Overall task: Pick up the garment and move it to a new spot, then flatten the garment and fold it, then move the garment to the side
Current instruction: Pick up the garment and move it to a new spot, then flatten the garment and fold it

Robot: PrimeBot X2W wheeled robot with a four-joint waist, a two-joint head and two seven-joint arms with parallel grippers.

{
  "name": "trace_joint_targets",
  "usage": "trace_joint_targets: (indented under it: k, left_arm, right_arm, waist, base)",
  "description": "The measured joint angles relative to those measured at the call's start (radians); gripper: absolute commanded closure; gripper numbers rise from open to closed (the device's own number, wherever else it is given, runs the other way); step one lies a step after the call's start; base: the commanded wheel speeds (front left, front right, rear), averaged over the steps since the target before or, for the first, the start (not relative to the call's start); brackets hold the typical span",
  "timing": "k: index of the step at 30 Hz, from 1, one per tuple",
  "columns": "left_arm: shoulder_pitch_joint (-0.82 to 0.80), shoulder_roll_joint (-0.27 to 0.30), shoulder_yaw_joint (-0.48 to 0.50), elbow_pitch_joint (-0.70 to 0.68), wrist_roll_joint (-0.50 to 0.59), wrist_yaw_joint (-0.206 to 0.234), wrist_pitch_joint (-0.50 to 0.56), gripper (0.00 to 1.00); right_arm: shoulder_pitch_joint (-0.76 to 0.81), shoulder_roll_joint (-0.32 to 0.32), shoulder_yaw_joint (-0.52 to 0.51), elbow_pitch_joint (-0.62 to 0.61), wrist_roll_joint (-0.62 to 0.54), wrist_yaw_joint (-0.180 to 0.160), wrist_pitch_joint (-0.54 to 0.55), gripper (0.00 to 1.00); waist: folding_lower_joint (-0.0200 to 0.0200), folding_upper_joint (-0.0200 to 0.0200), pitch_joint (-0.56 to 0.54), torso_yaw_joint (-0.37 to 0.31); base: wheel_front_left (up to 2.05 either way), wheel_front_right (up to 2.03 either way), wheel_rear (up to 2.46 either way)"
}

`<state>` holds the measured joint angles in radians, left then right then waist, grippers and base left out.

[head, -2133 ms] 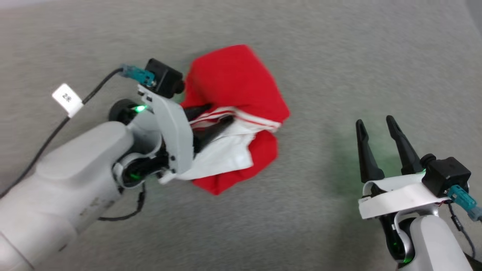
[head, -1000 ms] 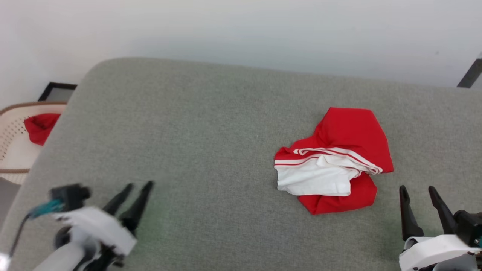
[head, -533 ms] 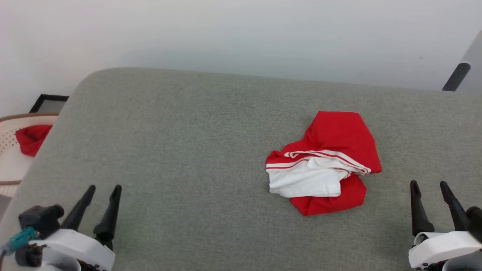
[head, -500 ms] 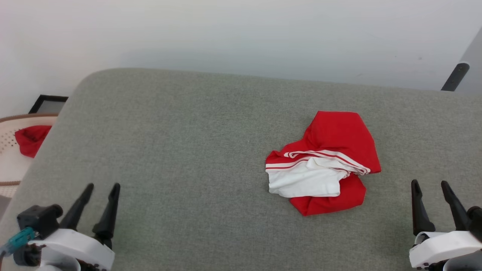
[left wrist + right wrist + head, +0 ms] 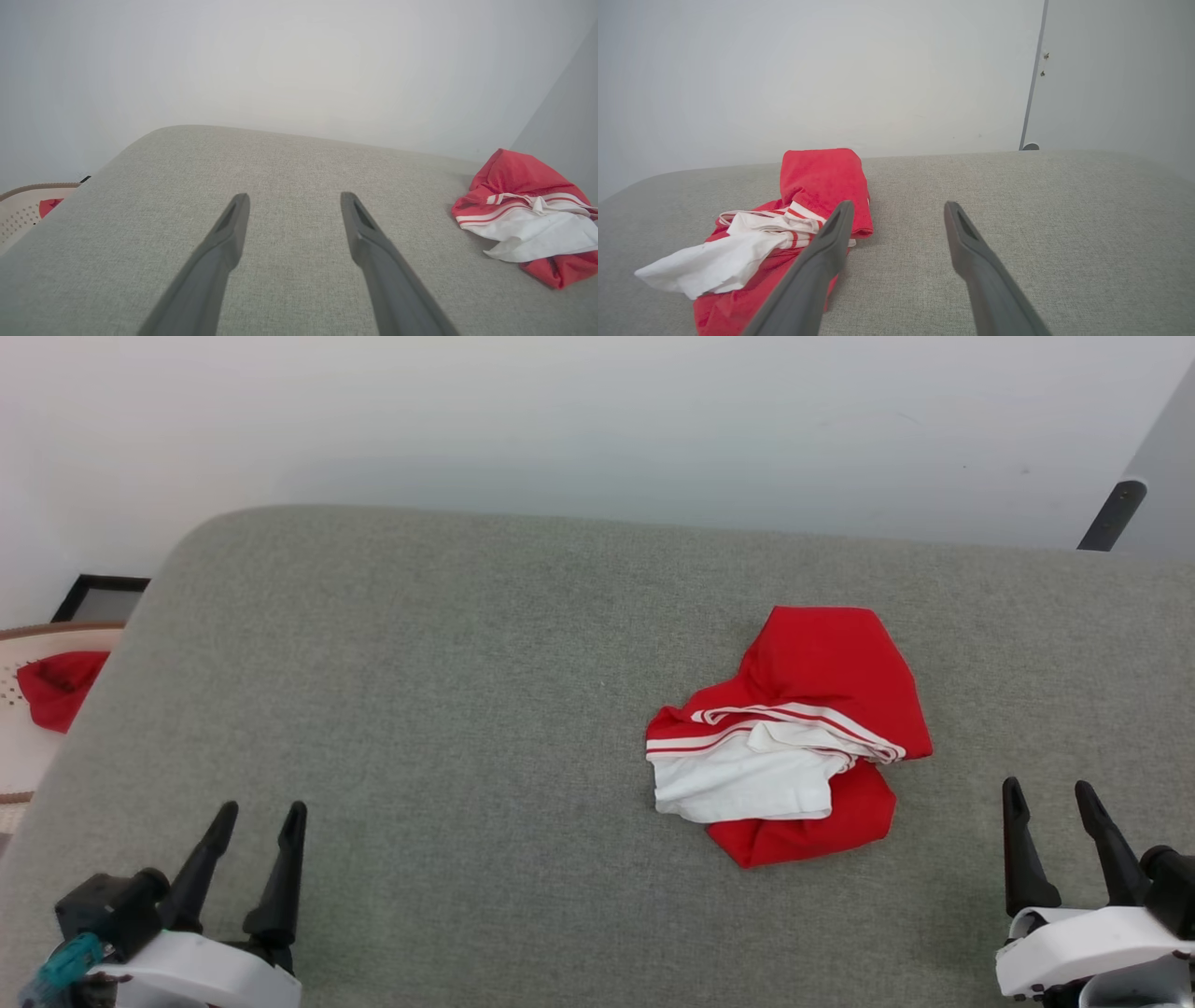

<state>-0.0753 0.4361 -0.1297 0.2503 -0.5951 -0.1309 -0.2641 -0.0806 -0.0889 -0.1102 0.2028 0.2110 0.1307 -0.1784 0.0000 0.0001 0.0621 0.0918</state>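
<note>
The garment (image 5: 794, 737), red with a white sleeve and red-white striped trim, lies crumpled in a heap on the grey cushioned surface (image 5: 448, 663), right of centre. It also appears at the right edge of the left wrist view, garment (image 5: 523, 214), and at the left of the right wrist view, garment (image 5: 784, 233). My left gripper (image 5: 260, 812) rests open at the lower left, far from the heap. My right gripper (image 5: 1047, 791) stands open at the lower right, a short way right of the heap. Nothing is between either pair of fingers.
A pale perforated basket (image 5: 14, 747) stands off the surface's left edge with a small plain red cloth (image 5: 51, 686) in it. A white wall runs behind the surface. A dark frame (image 5: 98, 599) leans on the floor at left, and a dark post (image 5: 1106, 513) stands at the far right.
Two seconds ago my left gripper was at the garment; it has let go and drawn back to the lower left. The head camera has risen and shifted; the heap lies still.
</note>
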Motion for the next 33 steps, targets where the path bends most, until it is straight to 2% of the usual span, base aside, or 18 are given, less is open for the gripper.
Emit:
trace_joint_targets:
  k: [26, 29, 33]
  left_arm:
    - [0.010, -0.022, -0.012, -0.023, 0.017, 0.000, 0.000, 0.00]
    - [-0.013, -0.002, -0.047, -0.034, 0.007, 0.000, 0.000, 0.00]
    - [-0.182, 0.118, -0.208, -0.052, -0.060, 0.000, 0.032, 0.00]
  right_arm:
    - [-0.031, 0.008, 0.032, 0.006, -0.025, 0.000, 0.002, 0.00]
    - [-0.034, 0.010, 0.034, 0.003, -0.028, 0.000, 0.003, 0.00]
    - [-0.058, 0.018, 0.049, -0.006, -0.037, 0.000, 0.001, 0.00]
  waist:
    - [0.0000, 0.0000, 0.034, 0.009]
    - [0.0000, 0.0000, 0.042, 0.009]
    - [0.0000, 0.0000, 0.069, 0.010]
  base:
    - [0.00, 0.00, 0.00]
    - [0.00, 0.00, 0.00]
    - [0.00, 0.00, 0.00]
